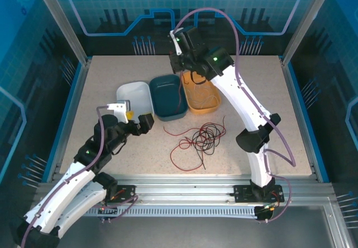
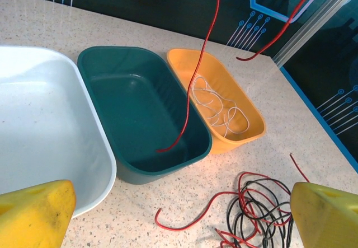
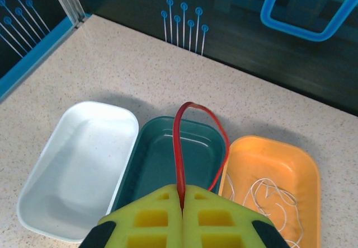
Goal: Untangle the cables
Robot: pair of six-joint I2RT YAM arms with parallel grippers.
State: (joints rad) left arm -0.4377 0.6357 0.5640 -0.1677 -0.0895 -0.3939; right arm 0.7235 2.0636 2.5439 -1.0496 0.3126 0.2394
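Pinches a red cable (image 3: 178, 147) in clenched right fingers (image 3: 151, 217) above the teal tray (image 3: 159, 167); holds left fingers (image 2: 33, 214) released near that tray. Likely light, limp, slippery: grip near an end.

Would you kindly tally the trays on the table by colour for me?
White tray: 1
Teal tray: 1
Orange tray: 1
Total: 3 trays
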